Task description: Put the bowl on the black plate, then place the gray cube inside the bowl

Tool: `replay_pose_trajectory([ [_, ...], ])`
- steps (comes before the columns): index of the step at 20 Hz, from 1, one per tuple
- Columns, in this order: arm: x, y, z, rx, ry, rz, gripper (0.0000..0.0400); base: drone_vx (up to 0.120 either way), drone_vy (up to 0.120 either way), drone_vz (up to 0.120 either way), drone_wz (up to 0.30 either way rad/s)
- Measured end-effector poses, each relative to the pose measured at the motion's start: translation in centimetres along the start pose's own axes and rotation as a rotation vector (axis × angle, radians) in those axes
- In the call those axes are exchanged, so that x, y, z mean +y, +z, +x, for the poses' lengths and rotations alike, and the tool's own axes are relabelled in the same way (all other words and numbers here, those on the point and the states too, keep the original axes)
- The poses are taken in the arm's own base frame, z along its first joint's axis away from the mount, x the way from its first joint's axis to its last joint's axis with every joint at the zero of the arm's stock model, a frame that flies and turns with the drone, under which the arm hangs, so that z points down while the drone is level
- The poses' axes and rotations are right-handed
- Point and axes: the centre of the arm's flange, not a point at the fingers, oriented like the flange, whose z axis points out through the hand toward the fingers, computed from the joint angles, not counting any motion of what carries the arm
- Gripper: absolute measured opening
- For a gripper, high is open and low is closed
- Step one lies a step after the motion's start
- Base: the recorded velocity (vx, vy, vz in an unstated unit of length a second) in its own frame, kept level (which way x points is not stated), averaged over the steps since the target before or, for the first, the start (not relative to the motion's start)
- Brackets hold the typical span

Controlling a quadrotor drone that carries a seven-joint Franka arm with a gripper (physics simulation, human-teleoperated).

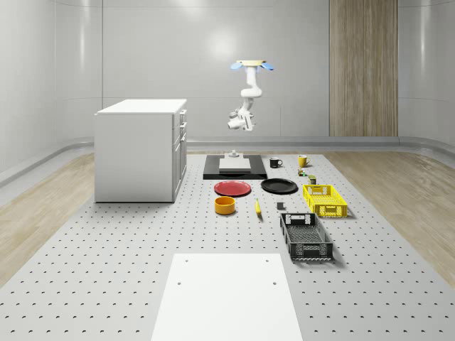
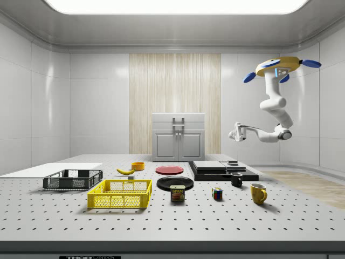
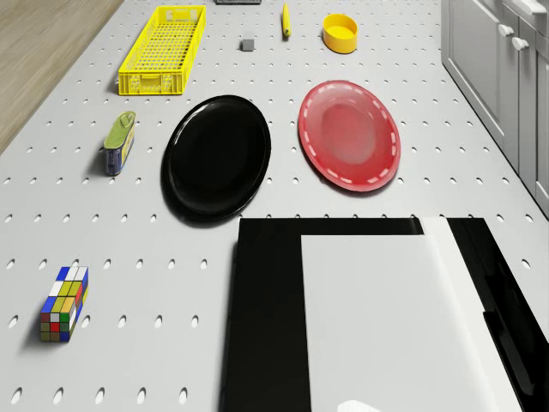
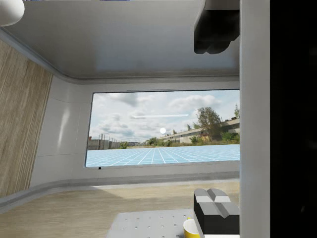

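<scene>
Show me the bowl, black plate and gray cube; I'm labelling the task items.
bowl point(image 1: 225, 205): whole-scene view, on its orange side wall.
black plate point(image 3: 216, 156): drone view, on its bare centre.
gray cube point(image 3: 248, 44): drone view, on its top face.

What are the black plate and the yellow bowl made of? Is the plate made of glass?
The black plate looks like glazed ceramic or glossy plastic, not clear glass: it is solid black with soft light reflections. The yellow bowl looks like matte plastic, evenly colored with no shine. These are simulator renders, so that is a guess.
</scene>
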Motion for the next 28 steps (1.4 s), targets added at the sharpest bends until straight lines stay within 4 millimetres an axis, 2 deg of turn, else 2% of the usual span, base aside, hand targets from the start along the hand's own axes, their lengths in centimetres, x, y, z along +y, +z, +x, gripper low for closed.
replay_pose_trajectory([
  [2, -2.4, 0.6, -2.4, 0.242, -0.007, -0.244, 0.04, 0.12, -0.12, 0.0, 0.0],
  [5, -4.9, 3.0, -5.0, 0.556, -0.018, -0.56, 0.04, 0.12, -0.12, 0.0, 0.0],
  [10, -6.5, 6.7, -6.7, 0.877, -0.03, -0.878, 0.04, 0.12, -0.12, -0.112, 0.0],
  [17, -6.9, 9.0, -7.2, 1.049, -0.04, -1.044, 0.04, 0.12, -0.097, -0.12, 0.0],
  [21, -6.9, 9.5, -7.2, 1.084, -0.042, -1.077, 0.04, 0.12, 0.0, -0.12, 0.0],
  [28, -6.9, 9.8, -7.3, 1.109, -0.043, -1.099, 0.04, 0.12, -0.114, -0.12, 0.0],
])
